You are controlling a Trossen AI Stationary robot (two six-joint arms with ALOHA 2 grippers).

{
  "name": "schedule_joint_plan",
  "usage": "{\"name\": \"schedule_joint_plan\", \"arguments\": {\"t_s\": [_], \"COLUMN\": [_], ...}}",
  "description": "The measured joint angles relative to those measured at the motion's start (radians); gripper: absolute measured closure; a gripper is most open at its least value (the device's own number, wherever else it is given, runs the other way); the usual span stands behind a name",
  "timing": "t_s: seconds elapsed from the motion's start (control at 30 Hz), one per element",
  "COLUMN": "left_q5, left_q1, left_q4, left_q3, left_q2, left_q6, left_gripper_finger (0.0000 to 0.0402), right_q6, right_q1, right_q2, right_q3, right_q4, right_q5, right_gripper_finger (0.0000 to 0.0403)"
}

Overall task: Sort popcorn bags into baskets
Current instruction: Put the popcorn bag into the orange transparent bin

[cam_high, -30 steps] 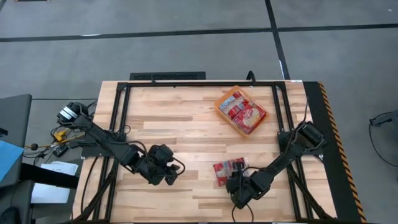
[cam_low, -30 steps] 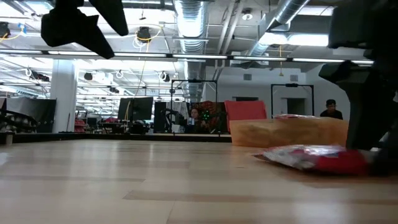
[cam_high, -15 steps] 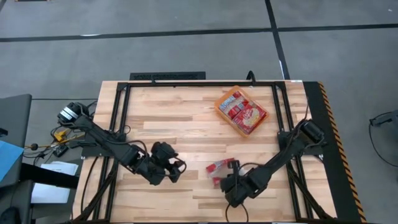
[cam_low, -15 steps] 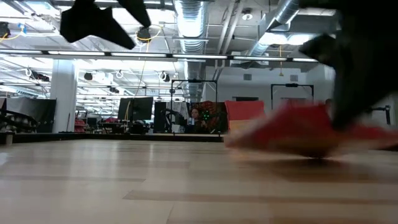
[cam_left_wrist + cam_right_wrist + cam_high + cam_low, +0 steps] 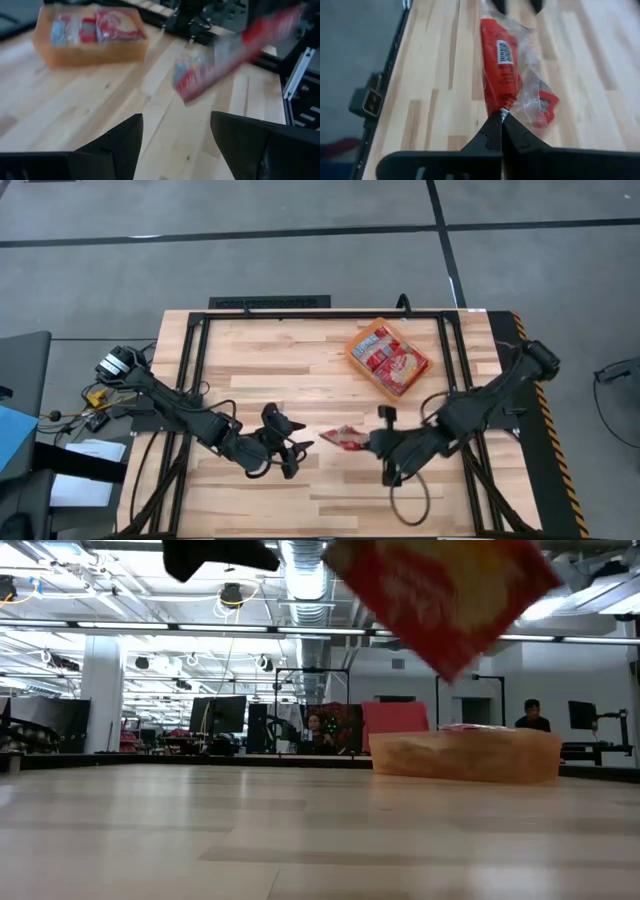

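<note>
A red popcorn bag (image 5: 345, 438) with a clear, crinkled end hangs in the air over the table's middle, and my right gripper (image 5: 373, 442) is shut on it. In the low view the bag (image 5: 440, 590) is high above the wood. My left gripper (image 5: 300, 448) stands open just to the bag's left, its fingers (image 5: 117, 145) pointing at the bag (image 5: 225, 55) without touching it. The orange basket (image 5: 350, 348) rests on the table at the far right, with several bags lying flat inside it. My right gripper pinches the bag's clear end edge (image 5: 504, 109) between its two shut fingertips. The fingers come slanting down from the table's right side. The bag sticks out from them toward the left gripper, turned on edge and lifted clear of the table.
The basket (image 5: 465, 755) stands on the far side of the held bag. Black frame rails (image 5: 190, 380) run along the table's left and right sides. Bare wood lies between the arms and the near edge. People and desks show in the room beyond.
My right gripper has shut on the bag that lay flat near the table's near right, lifted it clear and carried it left, turning it on edge. My left gripper has moved right toward the bag and stays open.
</note>
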Motion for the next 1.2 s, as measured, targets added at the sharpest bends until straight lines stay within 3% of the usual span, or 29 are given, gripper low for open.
{"name": "schedule_joint_plan", "arguments": {"t_s": [0.2,0.37,0.5,0.83,0.97,1.2], "left_q5": [-0.007,0.003,0.02,0.244,0.444,0.548], "left_q1": [0.001,0.021,0.07,0.19,0.239,0.306], "left_q4": [0.108,0.295,0.373,0.579,0.646,0.671], "left_q3": [0.0,0.0,0.0,0.0,0.0,0.0], "left_q2": [0.001,0.001,0.0,0.014,0.016,0.016], "left_q6": [0.165,0.351,0.403,0.513,0.515,0.486], "left_gripper_finger": [0.018,0.018,0.018,0.018,0.018,0.0186], "right_q6": [-0.026,-0.088,-0.155,-0.208,-0.209,-0.255], "right_q1": [-0.006,-0.005,-0.004,-0.01,-0.026,-0.061], "right_q2": [-0.123,-0.186,-0.22,-0.25,-0.247,-0.247], "right_q3": [0.0,0.0,0.0,0.001,0.001,0.001], "right_q4": [0.023,0.13,0.228,0.253,0.254,0.266], "right_q5": [0.043,0.043,0.043,0.043,0.038,0.029], "right_gripper_finger": [0.0396,0.0398,0.0395,0.0397,0.0385,0.0397]}}
